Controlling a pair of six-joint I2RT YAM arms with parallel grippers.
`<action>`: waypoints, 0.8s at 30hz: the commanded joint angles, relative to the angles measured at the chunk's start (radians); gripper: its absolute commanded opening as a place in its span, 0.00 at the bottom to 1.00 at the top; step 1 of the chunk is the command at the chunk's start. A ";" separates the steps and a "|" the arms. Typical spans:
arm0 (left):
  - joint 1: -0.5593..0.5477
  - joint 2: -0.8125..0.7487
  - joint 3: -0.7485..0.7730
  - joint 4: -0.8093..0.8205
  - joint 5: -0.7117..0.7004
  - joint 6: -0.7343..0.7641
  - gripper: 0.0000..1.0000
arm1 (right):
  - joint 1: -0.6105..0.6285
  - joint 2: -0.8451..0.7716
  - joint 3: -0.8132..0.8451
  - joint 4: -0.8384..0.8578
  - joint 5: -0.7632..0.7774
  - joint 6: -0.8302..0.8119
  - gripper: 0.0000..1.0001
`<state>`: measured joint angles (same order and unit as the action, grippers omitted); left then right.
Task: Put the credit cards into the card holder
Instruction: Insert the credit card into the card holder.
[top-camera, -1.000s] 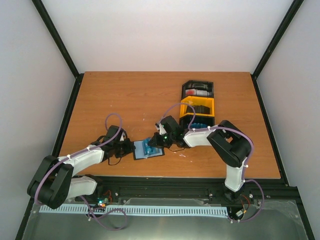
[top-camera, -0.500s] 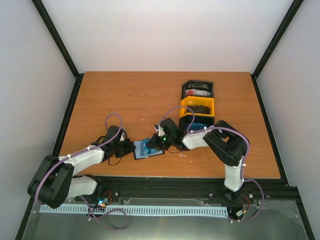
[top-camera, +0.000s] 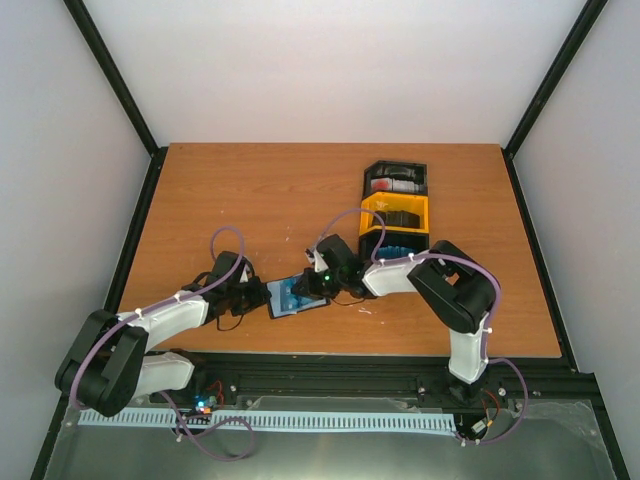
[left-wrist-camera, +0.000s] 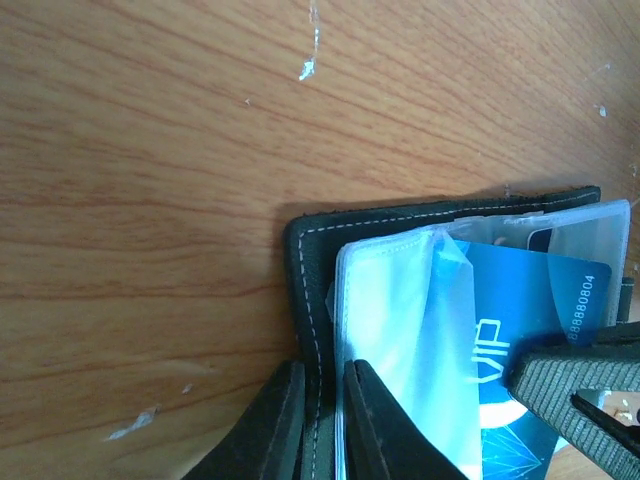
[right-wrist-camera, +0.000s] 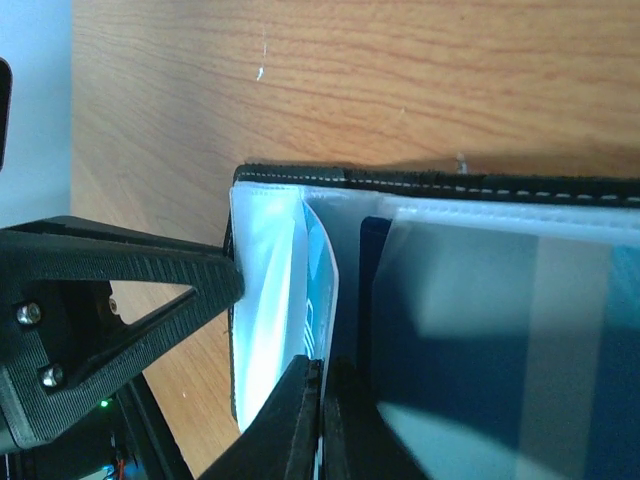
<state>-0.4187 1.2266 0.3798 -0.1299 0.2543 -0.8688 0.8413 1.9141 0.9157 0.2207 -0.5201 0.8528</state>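
Wood-grain laminate, orange-brown and flecked with a few pale scuffs, forms the table (left-wrist-camera: 150, 150). At the lower centre of the top view lies the small black leather-like card holder (top-camera: 297, 297), open, between the two arms. Its long axis runs roughly left to right there, tilted a little upward toward the right.

The left wrist view shows the card holder (left-wrist-camera: 310, 260) with a matte, rounded-corner cover edged in white stitching. Glossy clear plastic sleeves fan out from it toward the right of the frame. A blue plastic card (left-wrist-camera: 510, 300), thin and flat, lies among the sleeves; it carries "VIP" lettering and a row of digits printed sideways along its right end.

The left gripper (left-wrist-camera: 322, 370) clamps the stitched leather edge of the card holder between its dark, smooth fingers at the bottom of the frame.

The right gripper (right-wrist-camera: 320, 365) has its fingers pressed flat together at the bottom of its own view. A pale blue sliver of the blue plastic card (right-wrist-camera: 322, 290) runs down between two sleeves to them; whether they pinch it I cannot tell.

A joined row of black and yellow plastic trays (top-camera: 395, 215) stands right of centre in the top view.
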 joint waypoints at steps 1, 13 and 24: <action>-0.006 0.027 -0.028 -0.020 -0.044 -0.002 0.12 | 0.019 -0.023 -0.052 -0.143 0.067 0.000 0.03; -0.006 0.033 -0.031 0.012 -0.009 0.019 0.12 | 0.011 0.012 -0.017 -0.146 -0.025 -0.027 0.03; -0.006 0.038 -0.024 0.005 -0.008 0.018 0.13 | 0.012 0.047 0.044 -0.154 -0.030 -0.059 0.10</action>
<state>-0.4213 1.2369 0.3698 -0.0875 0.2558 -0.8684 0.8383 1.9438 0.9688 0.1513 -0.5770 0.8215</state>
